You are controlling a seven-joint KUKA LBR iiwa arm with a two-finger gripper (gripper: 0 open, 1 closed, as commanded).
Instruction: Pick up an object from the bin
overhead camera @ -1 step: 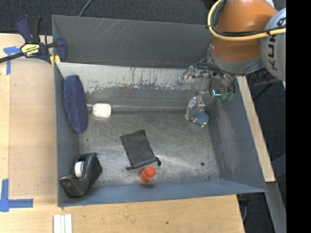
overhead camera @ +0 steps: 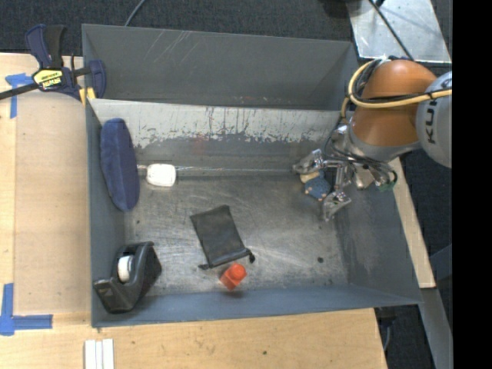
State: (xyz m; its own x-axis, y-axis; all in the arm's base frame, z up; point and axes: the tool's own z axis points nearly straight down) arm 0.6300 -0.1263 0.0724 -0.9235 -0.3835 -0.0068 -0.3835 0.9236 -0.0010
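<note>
In the grey bin (overhead camera: 231,75) I am hovering my pincer (overhead camera: 332,200), whose state I cannot tell, well right of the dark pouch (overhead camera: 220,235).

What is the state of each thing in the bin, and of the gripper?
gripper: low, at the right.
blue oblong pad: leaning against left wall.
small white cylinder: lying near back wall.
dark grey pouch: lying flat, middle.
small red thing: lying before the pouch.
black tape dispenser: front-left corner, roll loaded.

A glossy orange, rounded cover (overhead camera: 390,114) caps the wrist, a yellow cable (overhead camera: 354,83) looped across it. The arm (overhead camera: 437,125) beside it is pale grey with dark lettering. The gripper (overhead camera: 332,203) is bare silver metal with a blue part and thin wires.
</note>
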